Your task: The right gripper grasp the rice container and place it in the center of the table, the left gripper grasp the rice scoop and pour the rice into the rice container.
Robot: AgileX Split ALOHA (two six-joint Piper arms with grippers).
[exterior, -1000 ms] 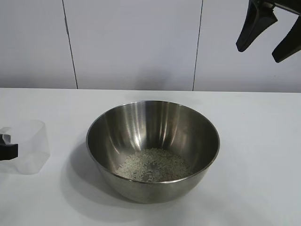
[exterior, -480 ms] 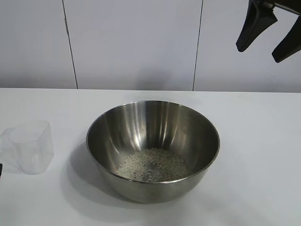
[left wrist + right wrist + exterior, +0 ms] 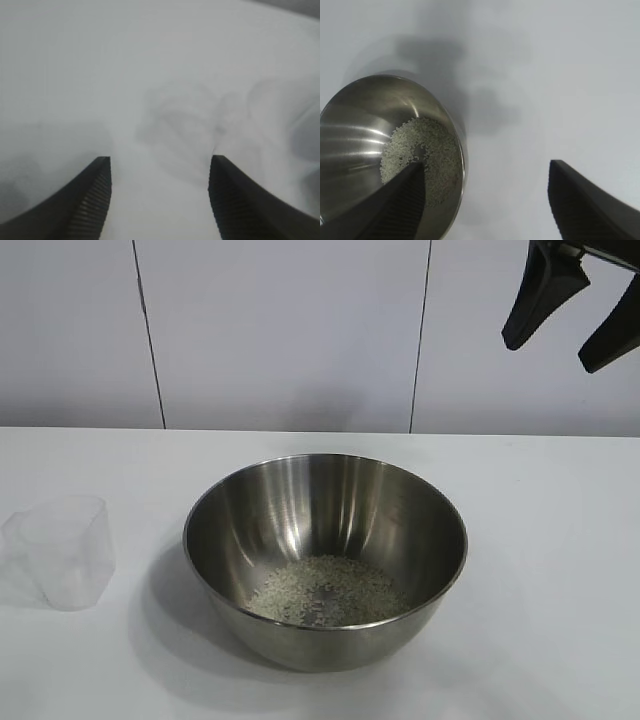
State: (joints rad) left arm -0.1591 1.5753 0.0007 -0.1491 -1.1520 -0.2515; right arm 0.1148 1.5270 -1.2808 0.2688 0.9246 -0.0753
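Bowl with rice at frame centre on the counter, scoop upright at far left. Right hand spread apart at upper right, holding nothing. Left hand also apart, empty.

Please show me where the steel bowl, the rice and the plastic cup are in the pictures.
rice container (image 3: 300, 502): exterior view, on its shiny inner wall.
rice (image 3: 325, 588): exterior view, middle of the heap in the bowl's bottom.
rice scoop (image 3: 68, 558): exterior view, on its clear side wall.
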